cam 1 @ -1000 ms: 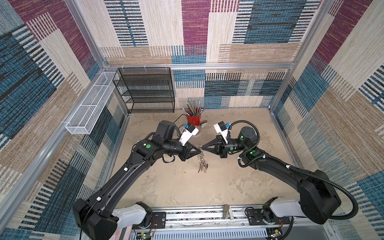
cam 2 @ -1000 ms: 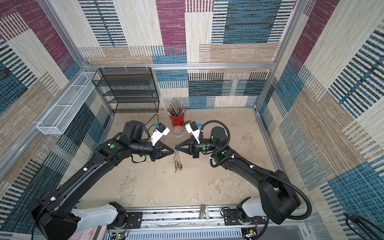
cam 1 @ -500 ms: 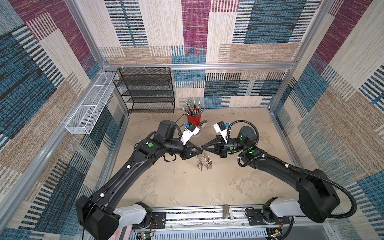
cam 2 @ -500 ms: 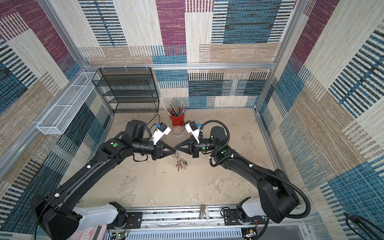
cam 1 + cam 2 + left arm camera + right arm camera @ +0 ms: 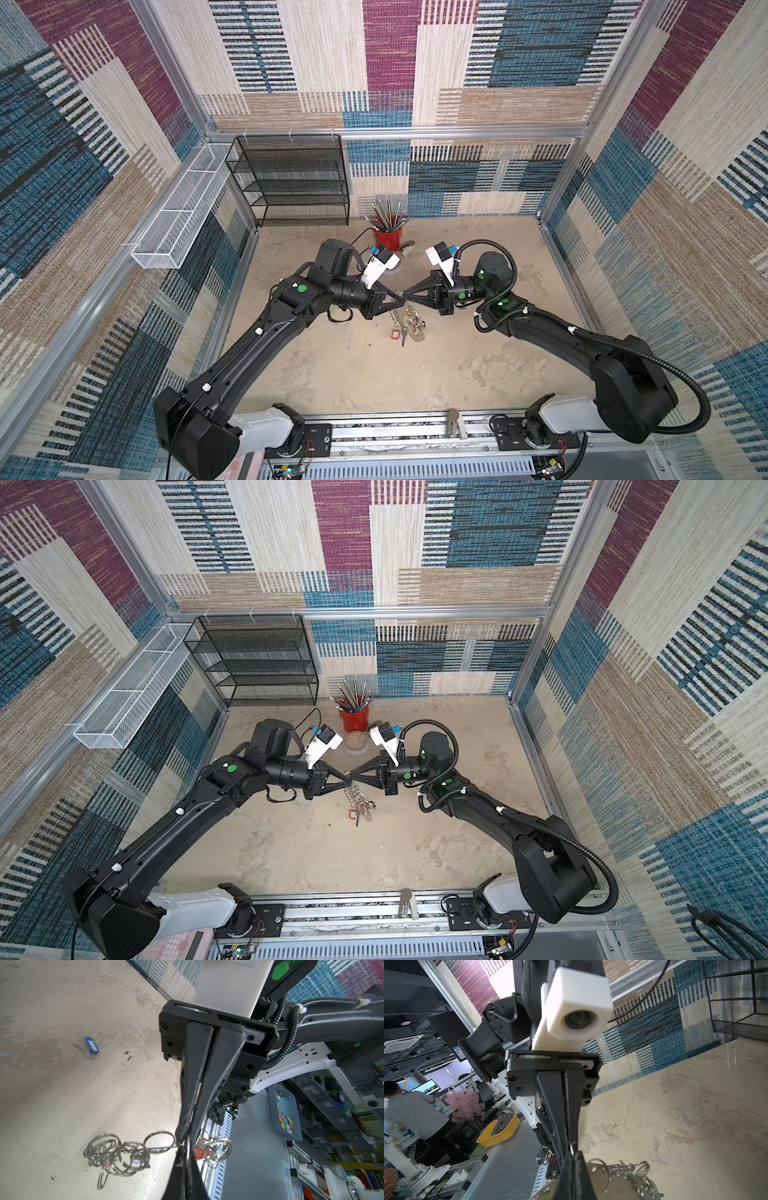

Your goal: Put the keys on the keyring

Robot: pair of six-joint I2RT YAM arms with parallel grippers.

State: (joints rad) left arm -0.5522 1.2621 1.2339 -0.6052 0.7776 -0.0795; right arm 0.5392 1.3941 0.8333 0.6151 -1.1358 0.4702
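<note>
The keyring [image 5: 409, 322] [image 5: 360, 801], a gray plate [image 5: 618, 1186] edged with silver split rings [image 5: 116, 1155], hangs just above the table between both arms. The left gripper [image 5: 398, 296] [image 5: 187, 1155] and the right gripper [image 5: 407, 296] [image 5: 573, 1160] meet tip to tip, each shut on one thin split ring at the top of the bunch. A red-tagged key [image 5: 395, 333] [image 5: 198, 1152] dangles among the rings. A blue-tagged key [image 5: 91, 1047] lies alone on the table, apart from the bunch.
A red cup of pencils [image 5: 388, 237] stands behind the grippers, with a round clear dish [image 5: 356, 742] beside it. A black mesh shelf [image 5: 295, 183] fills the back left corner. A white wire basket [image 5: 183, 208] hangs on the left wall.
The left gripper's jaws have closed fully on the split ring. The hanging bunch of rings and keys swung and settled slightly; both arms stay nearly in place.
</note>
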